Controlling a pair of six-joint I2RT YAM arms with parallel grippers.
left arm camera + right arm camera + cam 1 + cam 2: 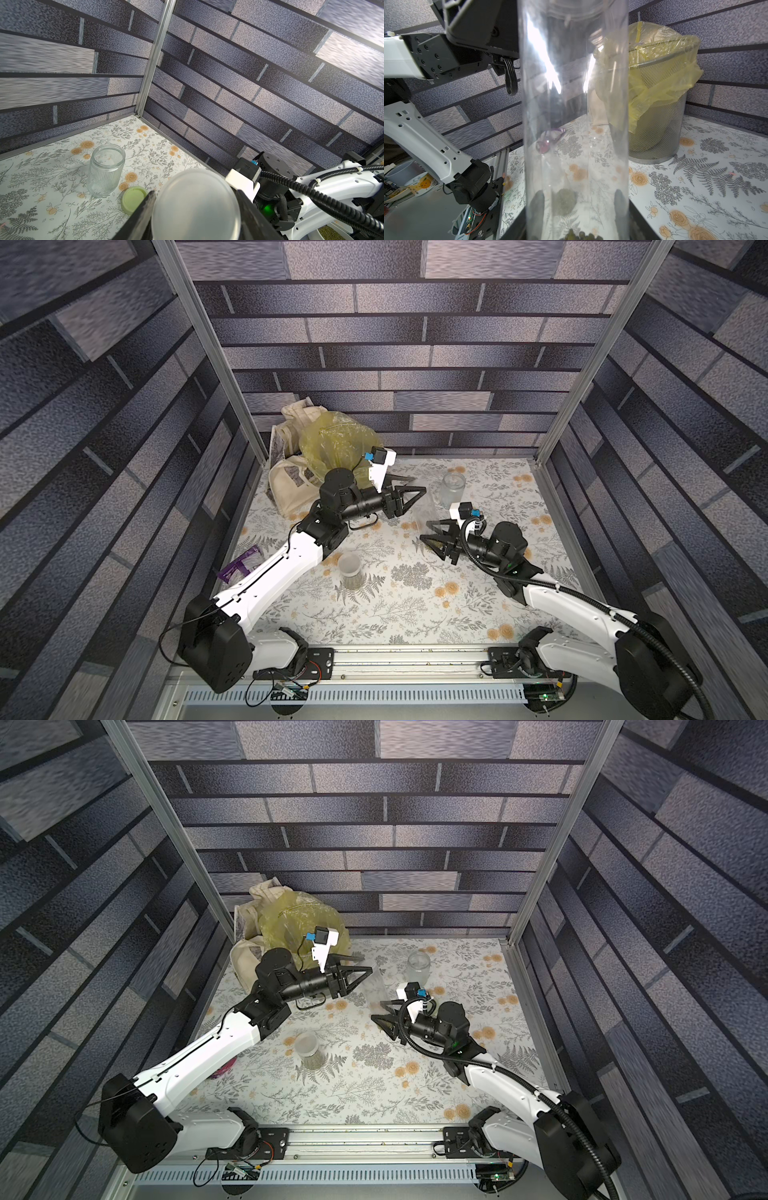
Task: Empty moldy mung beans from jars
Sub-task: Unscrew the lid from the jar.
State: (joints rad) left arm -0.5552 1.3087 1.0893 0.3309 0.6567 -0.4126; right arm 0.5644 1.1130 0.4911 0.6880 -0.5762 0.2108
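A tall clear jar (426, 510) (571, 104) is held up off the table, with a few mung beans (581, 235) at its bottom. My right gripper (424, 531) (578, 198) is shut on this jar low down. My left gripper (419, 485) (195, 193) is at the jar's top, its fingers pressed against both sides of the frosted lid (195, 207). A short frosted-lidded jar (349, 568) holding mung beans (351, 581) stands near the left forearm. A wider ribbed jar (453, 487) (106, 170) stands open and empty at the back, its pale green lid (133, 199) lying beside it.
A mesh bin lined with a yellow bag (332, 448) (654, 124) stands at the back left, behind the left wrist. A cream cloth bag (286, 485) leans beside it. A purple plastic item (241, 564) lies by the left wall under the left forearm.
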